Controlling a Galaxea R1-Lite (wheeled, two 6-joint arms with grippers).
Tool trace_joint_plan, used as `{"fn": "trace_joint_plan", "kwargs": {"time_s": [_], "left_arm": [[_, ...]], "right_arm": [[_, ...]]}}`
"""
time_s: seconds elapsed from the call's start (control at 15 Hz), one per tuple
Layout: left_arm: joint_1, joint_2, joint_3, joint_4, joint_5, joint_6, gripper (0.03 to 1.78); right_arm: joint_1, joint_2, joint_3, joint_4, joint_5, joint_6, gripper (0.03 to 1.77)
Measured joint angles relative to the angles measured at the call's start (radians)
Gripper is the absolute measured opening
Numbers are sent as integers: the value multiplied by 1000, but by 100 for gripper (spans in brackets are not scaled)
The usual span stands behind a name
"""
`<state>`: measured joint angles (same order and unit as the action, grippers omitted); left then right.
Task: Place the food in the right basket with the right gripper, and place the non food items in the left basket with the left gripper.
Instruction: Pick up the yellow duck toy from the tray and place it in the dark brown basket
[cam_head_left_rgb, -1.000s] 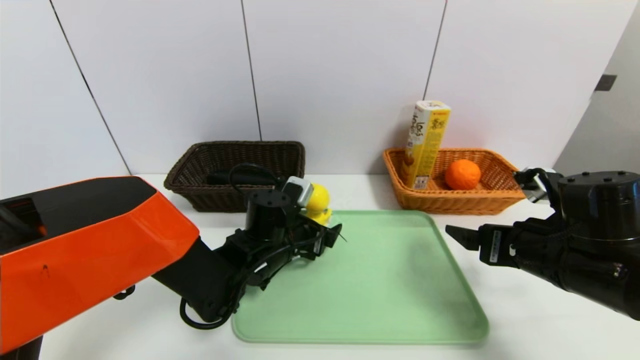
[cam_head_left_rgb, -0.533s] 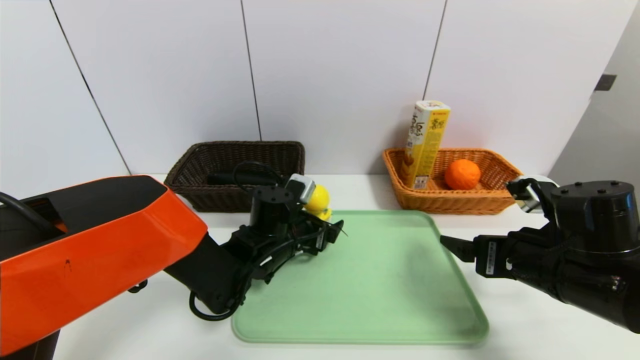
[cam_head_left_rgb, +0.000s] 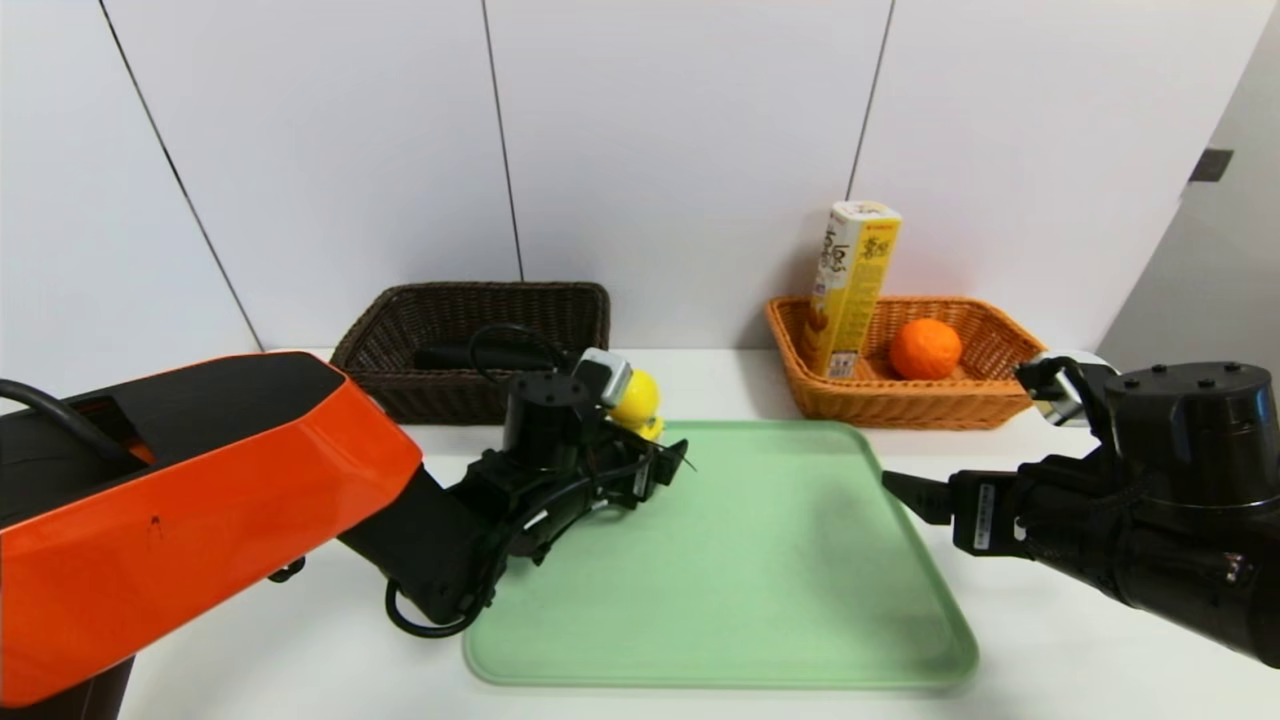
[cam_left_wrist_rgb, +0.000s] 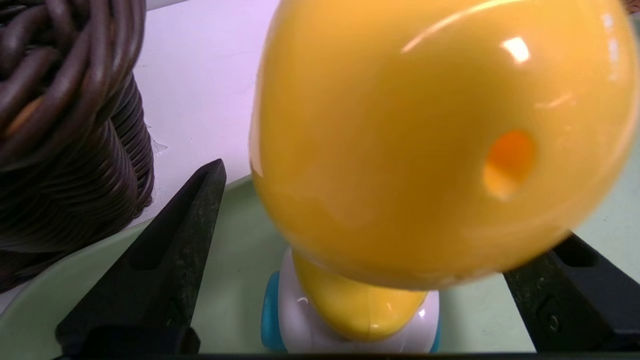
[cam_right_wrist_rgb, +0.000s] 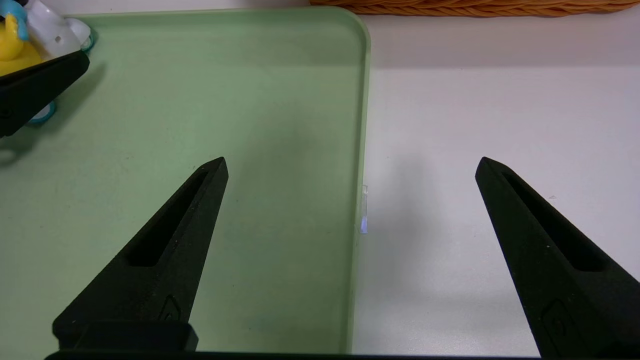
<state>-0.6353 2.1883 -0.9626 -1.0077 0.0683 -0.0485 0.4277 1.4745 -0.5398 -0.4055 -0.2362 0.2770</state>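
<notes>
**With the Duck Between Its Fingers, the Left Claw Readies a Grip**

While the small yellow plastic duck toy on blue wheels (cam_left_wrist_rgb: 350, 300) stands at the far left corner of the pale green plastic tray (cam_head_left_rgb: 780, 600), the left claw (cam_left_wrist_rgb: 365, 250) sits released, its fingers spread on either side of the toy and not yet pressing it. Judging by this, the step in hand is the grasp. To do it well, the fingers should close low on the white and yellow body rather than on the glossy round head, which looks likely to slip out. Once held, the toy wants a lift clear of the tray rim before swinging over to the dark brown woven wicker basket (cam_head_left_rgb: 470, 320) just beside it, where a long black item already lies.

The right claw (cam_right_wrist_rgb: 350, 250) hangs released over the tray's right edge, holding nothing. Both foods are in the bright orange woven wicker basket (cam_head_left_rgb: 990, 395): the round orange fruit (cam_head_left_rgb: 925, 348) and the tall yellow-and-white snack carton (cam_head_left_rgb: 850, 285), standing upright. Dark script runs down the carton, but it cannot be read reliably. A white label on the right claw is likewise too small to read.
</notes>
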Motion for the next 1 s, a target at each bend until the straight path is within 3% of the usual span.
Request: {"fn": "trace_joint_plan", "kwargs": {"time_s": [0.2,0.33,0.6,1.0], "left_arm": [[0,6,-6,-3,1,-1,163],[0,12,-11,-6,1,-1,126],[-1,15,-11,-11,1,-4,85],[-2,-3,1,1,0,-11,81]], "right_arm": [[0,-2,5,0,0,-1,171],[0,-3,6,-1,0,-1,171],[0,-10,7,0,3,0,171],[0,-26,16,0,4,0,171]]}}
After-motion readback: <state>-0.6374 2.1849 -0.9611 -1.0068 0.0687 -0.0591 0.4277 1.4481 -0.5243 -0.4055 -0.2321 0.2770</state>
